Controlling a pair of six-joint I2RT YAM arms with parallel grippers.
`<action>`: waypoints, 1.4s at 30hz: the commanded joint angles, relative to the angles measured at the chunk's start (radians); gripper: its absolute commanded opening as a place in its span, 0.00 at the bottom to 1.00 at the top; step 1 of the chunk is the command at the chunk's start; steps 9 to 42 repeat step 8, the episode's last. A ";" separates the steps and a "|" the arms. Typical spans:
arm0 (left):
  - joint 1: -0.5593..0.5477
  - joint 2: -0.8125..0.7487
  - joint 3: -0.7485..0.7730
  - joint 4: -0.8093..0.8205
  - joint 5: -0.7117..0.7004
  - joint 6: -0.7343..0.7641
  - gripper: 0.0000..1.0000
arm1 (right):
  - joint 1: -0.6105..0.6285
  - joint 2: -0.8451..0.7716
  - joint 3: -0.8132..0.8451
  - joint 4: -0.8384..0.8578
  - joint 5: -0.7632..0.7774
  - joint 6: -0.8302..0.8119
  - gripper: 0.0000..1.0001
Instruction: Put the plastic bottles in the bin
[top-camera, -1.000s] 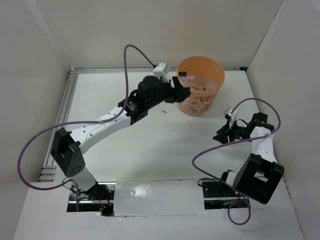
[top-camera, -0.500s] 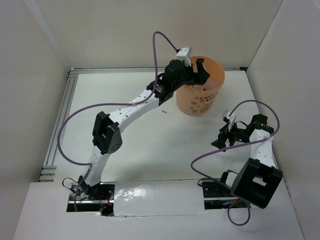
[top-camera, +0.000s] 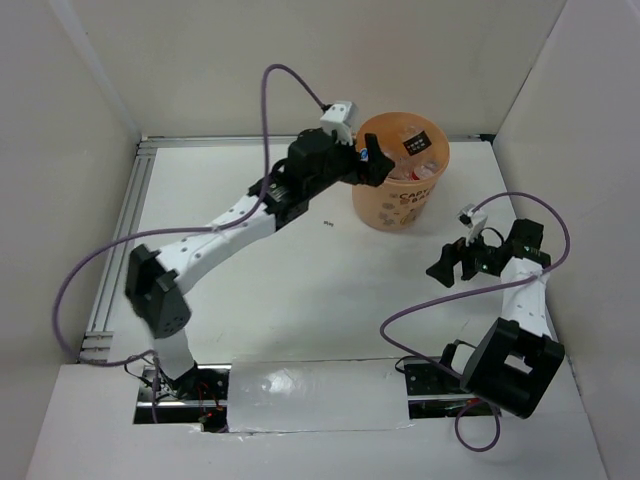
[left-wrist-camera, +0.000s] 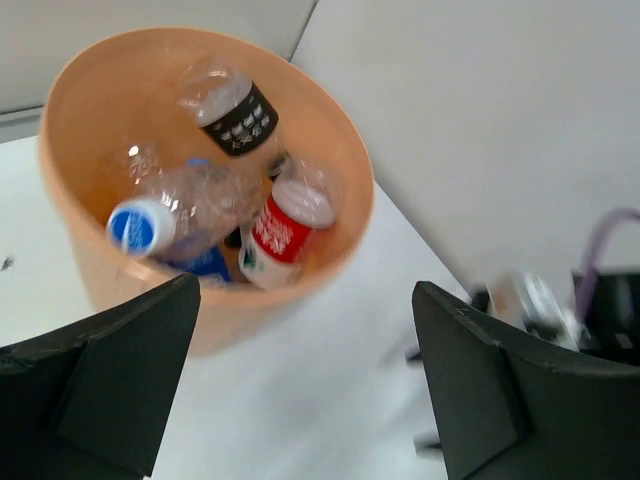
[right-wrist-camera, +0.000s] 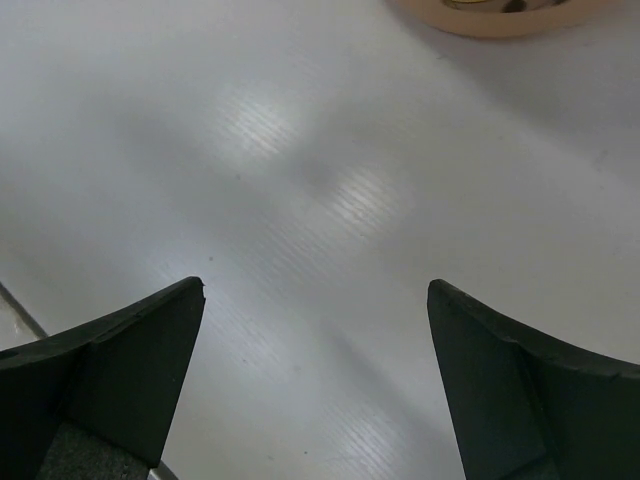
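Note:
The orange-tan bin (top-camera: 402, 205) stands at the back of the table, right of centre. Several clear plastic bottles lie inside it: one with a black label (left-wrist-camera: 236, 116), one with a red label (left-wrist-camera: 280, 232), one with a blue cap (left-wrist-camera: 136, 227); the black label also shows in the top view (top-camera: 414, 144). My left gripper (top-camera: 374, 166) is open and empty at the bin's left rim; in its wrist view (left-wrist-camera: 305, 300) the bin (left-wrist-camera: 340, 130) lies beyond the fingers. My right gripper (top-camera: 447, 268) is open and empty over bare table, right of the bin.
White walls close the table on the left, back and right. An aluminium rail (top-camera: 125, 230) runs along the left edge. A small dark mark (top-camera: 328, 223) lies on the table left of the bin. The bin's base shows at the top of the right wrist view (right-wrist-camera: 495, 15).
My left gripper rose over the bin's rim half a second ago, then drew back left to the rim. The black-labelled bottle now lies in the bin. My right gripper shifted slightly.

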 joint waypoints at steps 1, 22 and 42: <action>0.007 -0.258 -0.219 0.122 0.034 0.108 1.00 | -0.016 -0.008 0.061 0.189 0.085 0.263 0.99; 0.144 -0.673 -0.824 0.059 0.045 0.088 1.00 | -0.034 -0.037 0.050 0.358 0.130 0.484 0.99; 0.144 -0.673 -0.824 0.059 0.045 0.088 1.00 | -0.034 -0.037 0.050 0.358 0.130 0.484 0.99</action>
